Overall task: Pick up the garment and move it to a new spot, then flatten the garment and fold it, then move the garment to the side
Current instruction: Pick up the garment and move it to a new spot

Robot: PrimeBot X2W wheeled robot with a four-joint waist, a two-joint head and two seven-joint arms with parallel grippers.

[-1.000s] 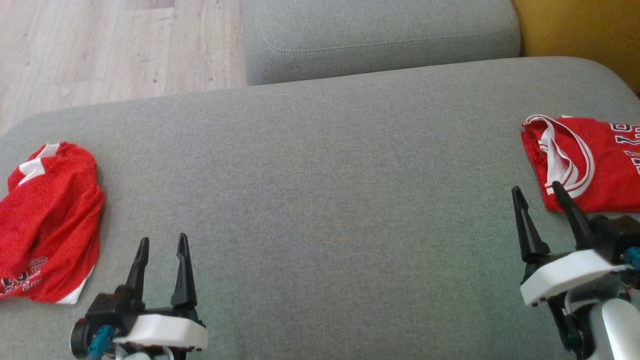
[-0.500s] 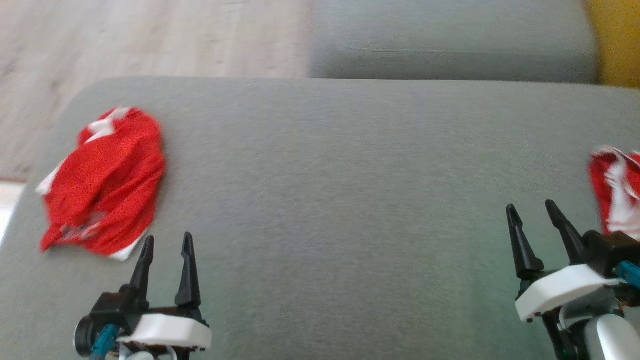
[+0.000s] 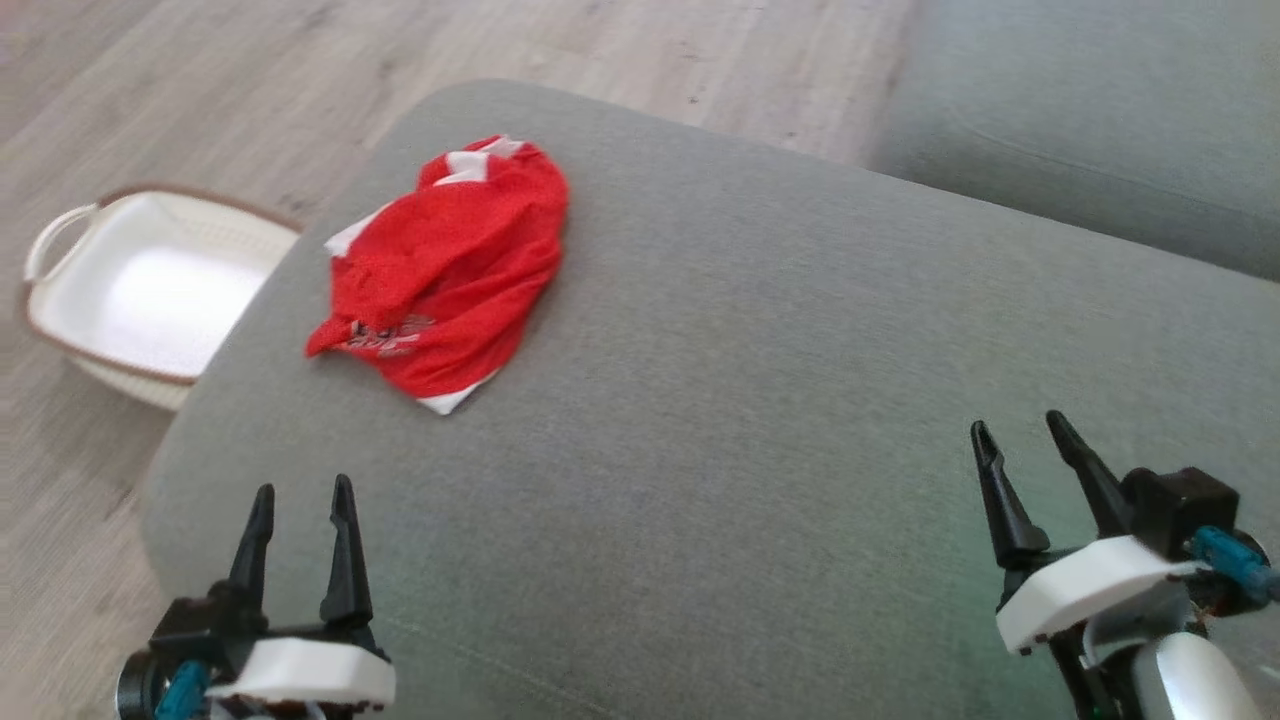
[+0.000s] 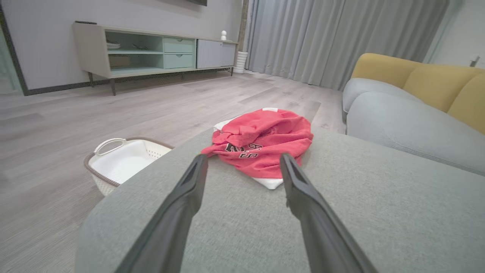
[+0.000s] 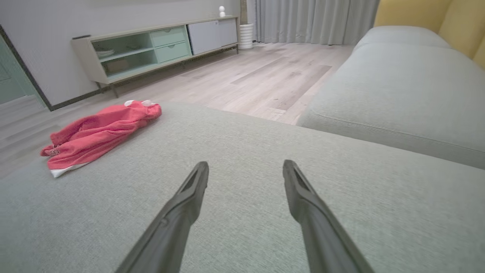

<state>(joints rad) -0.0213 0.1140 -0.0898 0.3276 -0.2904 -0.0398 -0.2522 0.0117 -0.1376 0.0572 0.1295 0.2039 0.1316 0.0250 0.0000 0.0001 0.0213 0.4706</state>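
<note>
Head view: the garment (image 3: 440, 270), a red jersey with white trim, lies crumpled near the far left corner of the grey cushion (image 3: 760, 400), close to the edge above a white basket (image 3: 150, 300) on the floor. The left gripper (image 3: 303, 487) sits at lower left, fingers apart with nothing between them, well short of the garment. The right gripper (image 3: 1017, 422) sits at lower right, fingers likewise apart and empty, well apart from the garment. Left wrist view: the garment lies straight ahead, framed between the two fingers, with its printed lettering and a white hem corner on the near side. Right wrist view: the garment appears far to the left as a low, loose heap. I judge the fabric light, soft and limp, with no stiffness to carry its own shape, so it will drape and trail when lifted. Thin cloth can slide out of narrow tips, so I recommend pinching a raised fold or the near white hem corner. The left gripper is the better placed for the pick.
</note>
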